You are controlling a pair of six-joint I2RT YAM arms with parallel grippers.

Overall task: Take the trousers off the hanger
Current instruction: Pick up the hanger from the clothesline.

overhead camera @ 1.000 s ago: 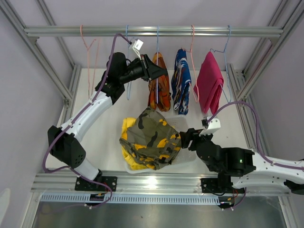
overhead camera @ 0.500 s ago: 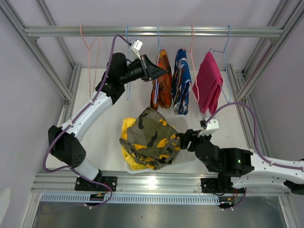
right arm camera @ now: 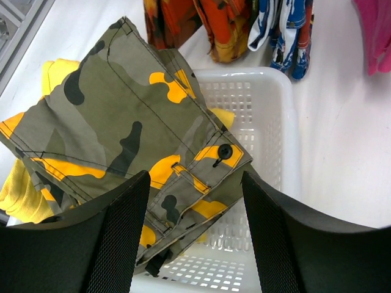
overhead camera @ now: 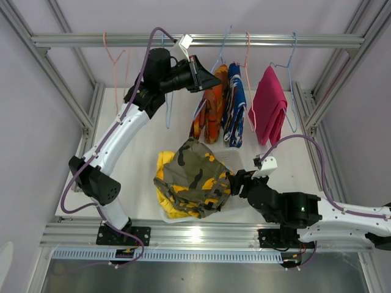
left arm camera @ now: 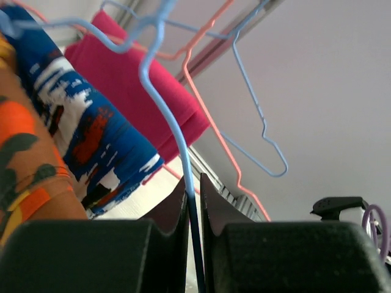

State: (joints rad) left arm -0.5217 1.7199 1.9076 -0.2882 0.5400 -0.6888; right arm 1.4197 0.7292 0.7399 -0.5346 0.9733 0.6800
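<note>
My left gripper (overhead camera: 211,78) is shut on the wire of a blue hanger (left arm camera: 165,104), which runs between its fingers in the left wrist view (left arm camera: 192,195). The orange-black trousers (overhead camera: 208,116) hang tilted from that hanger, pressed against the blue-white-red trousers (overhead camera: 235,110). The magenta trousers (overhead camera: 269,107) hang further right. The camouflage trousers (overhead camera: 192,174) lie over the plain yellow ones (overhead camera: 165,195) in a white basket (right arm camera: 269,110). My right gripper (overhead camera: 231,182) is open and empty just above the camouflage trousers (right arm camera: 122,122).
A metal rail (overhead camera: 91,40) crosses the back, with an empty pink hanger (overhead camera: 113,61) at the left and the magenta trousers' blue hanger (overhead camera: 287,67) at the right. Aluminium frame posts (overhead camera: 73,91) stand on both sides.
My left gripper has risen and moved right with the blue hanger. The orange-black trousers have swung right and tilted against the blue-white-red ones. The right arm has shifted slightly left.
</note>
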